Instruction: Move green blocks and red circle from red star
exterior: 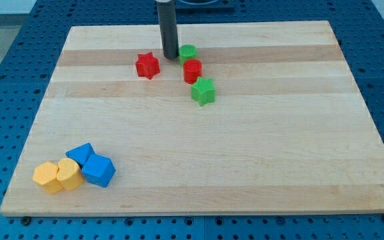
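The arm ends in a plain dark rod (169, 30) with no jaws on it at all, so there is nothing to be open, closed or gripping. The rod comes down from the view's top, and my tip (170, 57) rests on the wooden desk (245, 167) near its far edge.

No bowl, tray or box stands on the desk; the blocks lie straight on the wood.

Just to the view's right of my tip sits a small green block (188, 53), round-looking, touching the rod or all but touching it; I cannot tell which. Right below that one, toward the view's bottom, is the red circle (192, 70), pressed against it. Further down and slightly right lies the green star (203, 91), close under the red circle. These three form a short slanting line running away from my tip toward the view's bottom right.

To the view's left of my tip, a little lower, is the red star (147, 65), standing apart from the rod and from the other three.

Well away, at the view's bottom left corner, four blocks huddle together: two yellow blocks (59, 176) side by side, and two blue blocks (91, 164) touching them on the right.

Around the desk is a blue perforated surface (5, 67).
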`<control>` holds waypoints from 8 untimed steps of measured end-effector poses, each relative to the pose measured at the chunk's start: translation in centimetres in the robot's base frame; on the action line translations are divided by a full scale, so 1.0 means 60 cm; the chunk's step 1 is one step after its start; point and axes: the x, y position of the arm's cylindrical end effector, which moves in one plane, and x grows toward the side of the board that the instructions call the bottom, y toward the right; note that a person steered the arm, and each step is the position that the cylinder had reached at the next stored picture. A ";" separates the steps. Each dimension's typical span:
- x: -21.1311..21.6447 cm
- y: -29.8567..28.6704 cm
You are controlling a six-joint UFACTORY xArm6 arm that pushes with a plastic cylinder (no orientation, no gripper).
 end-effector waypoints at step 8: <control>0.416 0.178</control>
